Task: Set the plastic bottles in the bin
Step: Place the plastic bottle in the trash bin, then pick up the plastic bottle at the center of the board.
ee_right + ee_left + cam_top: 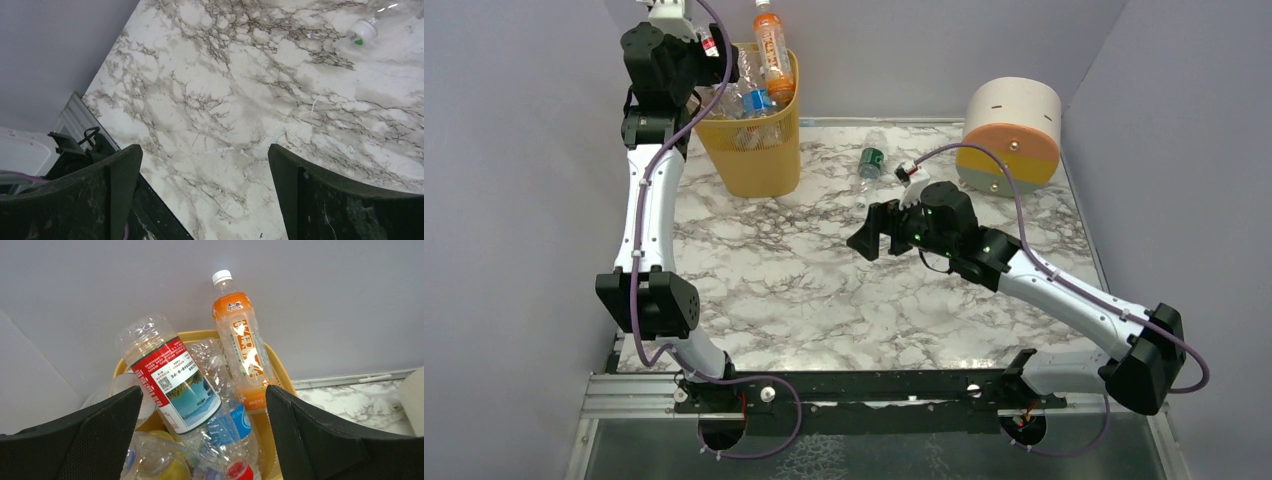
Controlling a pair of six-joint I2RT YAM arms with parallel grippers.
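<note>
above the bin (282, 371) rim, bottles (172, 382) protrude

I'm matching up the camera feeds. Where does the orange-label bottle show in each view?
Top: orange bottle at upper centre-left, sticking out of the bin.
Left wrist: upper centre, by the bin's right rim.
Right wrist: not in it.
Shared landmark: the marble table, in all three.

From above we see the whole marble table (804, 300); our left wrist looks closely into the bin (280, 375), our right onto marble.
</note>
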